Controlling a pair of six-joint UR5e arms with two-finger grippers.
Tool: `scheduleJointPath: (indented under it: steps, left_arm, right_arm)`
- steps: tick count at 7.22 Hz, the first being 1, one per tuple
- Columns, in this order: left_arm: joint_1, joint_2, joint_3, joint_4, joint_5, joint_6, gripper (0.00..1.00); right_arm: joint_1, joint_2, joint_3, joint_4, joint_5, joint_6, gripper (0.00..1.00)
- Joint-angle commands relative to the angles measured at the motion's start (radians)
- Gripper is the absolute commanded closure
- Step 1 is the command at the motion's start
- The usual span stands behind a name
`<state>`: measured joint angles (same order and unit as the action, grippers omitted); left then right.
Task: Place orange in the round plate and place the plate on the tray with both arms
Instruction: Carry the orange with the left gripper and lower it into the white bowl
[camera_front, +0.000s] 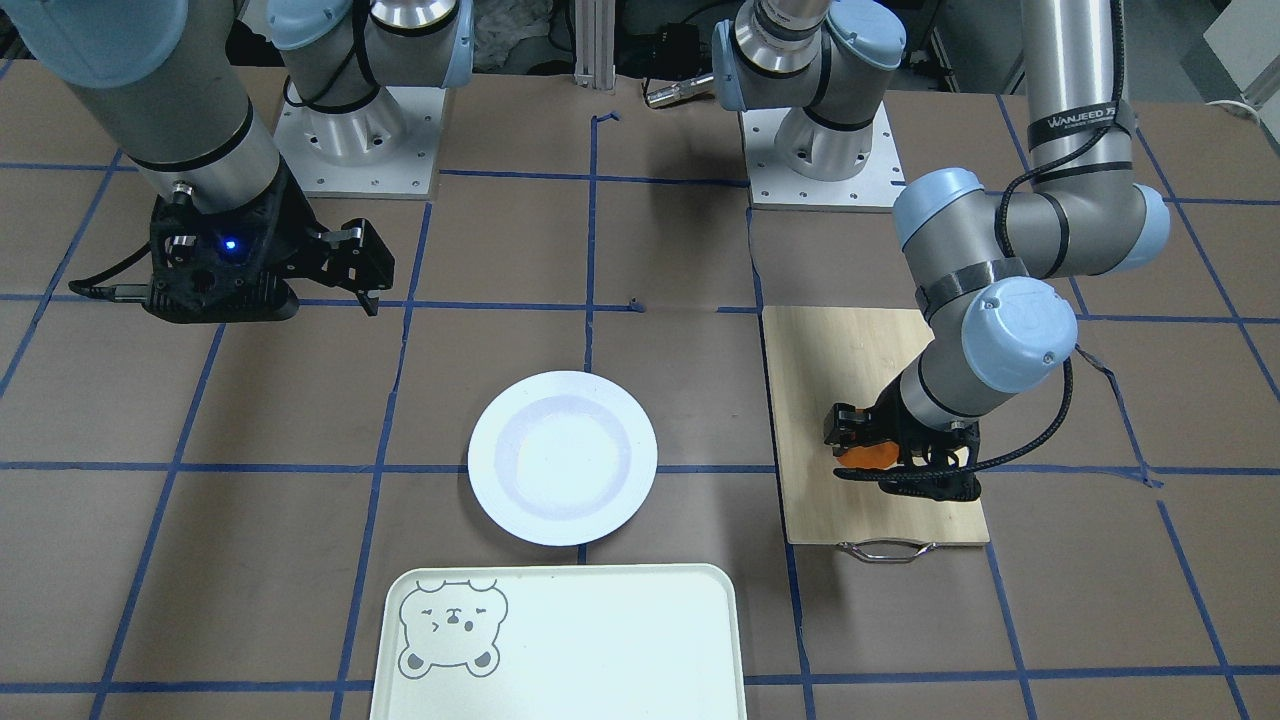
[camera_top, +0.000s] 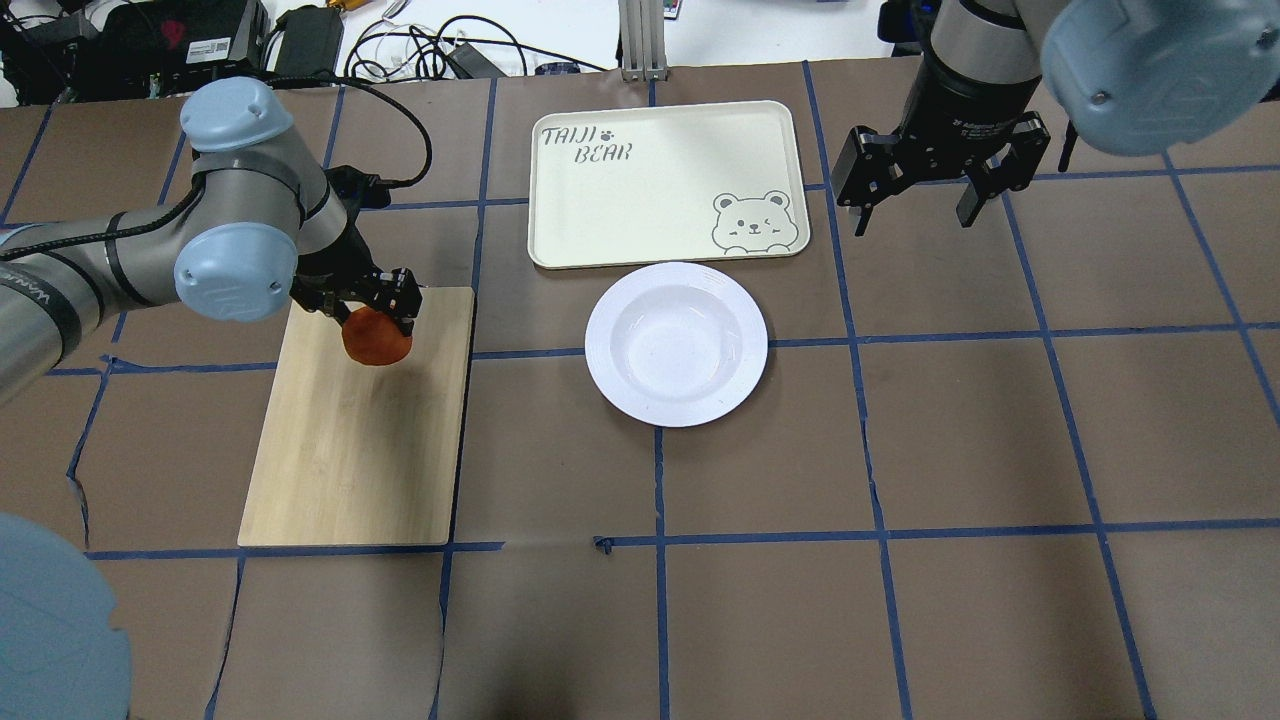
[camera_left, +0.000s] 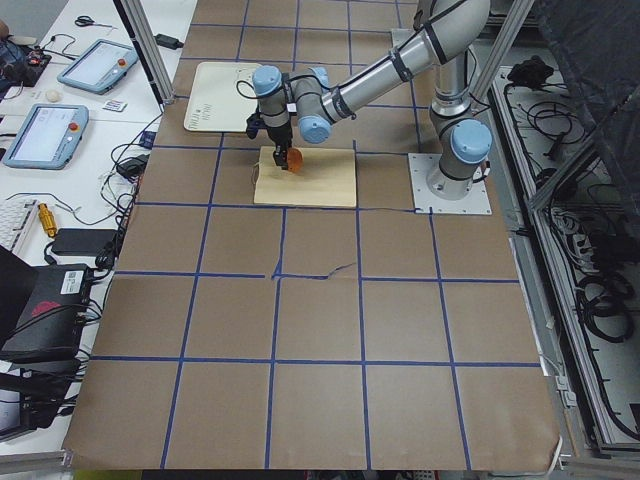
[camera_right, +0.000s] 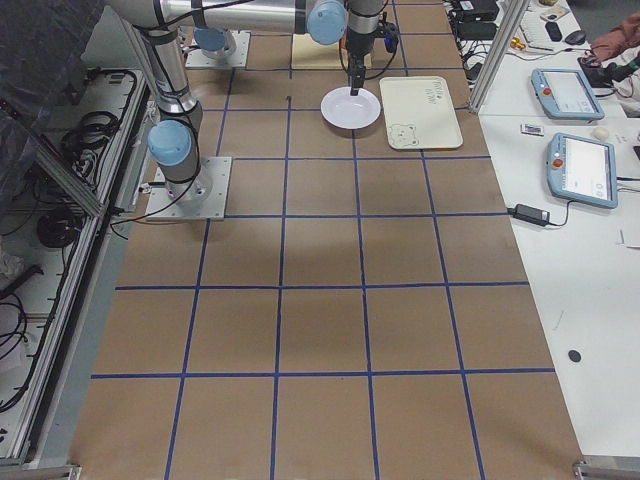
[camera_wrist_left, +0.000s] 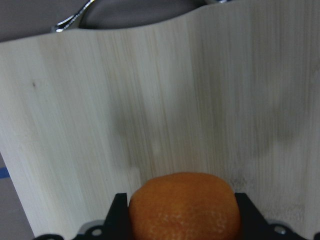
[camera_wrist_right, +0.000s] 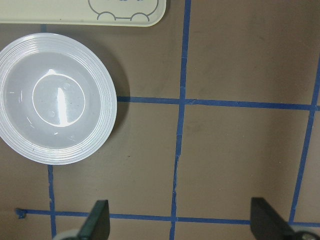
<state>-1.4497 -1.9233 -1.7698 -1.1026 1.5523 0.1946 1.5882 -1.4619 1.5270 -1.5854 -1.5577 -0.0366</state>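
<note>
Left gripper (camera_top: 372, 318) clamped on the orange (camera_top: 377, 337) over the bamboo cutting board (camera_top: 350, 450). Mid-tabletop, the empty round plate (camera_top: 602, 345) sits just beside the tray (camera_top: 640, 200). Right gripper (camera_top: 912, 215) hangs with fingers apart.

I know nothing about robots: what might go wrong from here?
1. The orange is round and held only at its sides by the left gripper's fingers; it may slip and roll off the cutting board.
2. The round plate is shallow, so a dropped orange might roll out.
3. The plate's glossy rim lies flat, close to the tray; fingers may slide off or nudge the tray.
</note>
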Motion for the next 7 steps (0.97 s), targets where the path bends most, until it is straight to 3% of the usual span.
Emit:
scheduleJointPath:
  steps: [1, 3, 4, 7]
  left_arm:
    - [-0.157, -0.014, 0.075, -0.011, -0.057, -0.305, 0.96]
    - [-0.305, -0.039, 0.124, 0.015, -0.096, -0.582, 0.96]
    - [-0.355, -0.061, 0.125, 0.050, -0.200, -0.718, 1.00]
    - [-0.443, -0.164, 0.121, 0.190, -0.233, -0.850, 1.00]
  right_arm:
    - [-0.001, 0.000, -0.001, -0.001, 0.001, 0.000, 0.00]
    - [-0.004, 0.002, 0.001, -0.001, -0.002, 0.001, 0.00]
    - [-0.004, 0.002, 0.001, -0.001, -0.001, 0.000, 0.00]
    - [-0.004, 0.002, 0.002, -0.001, -0.002, 0.000, 0.00]
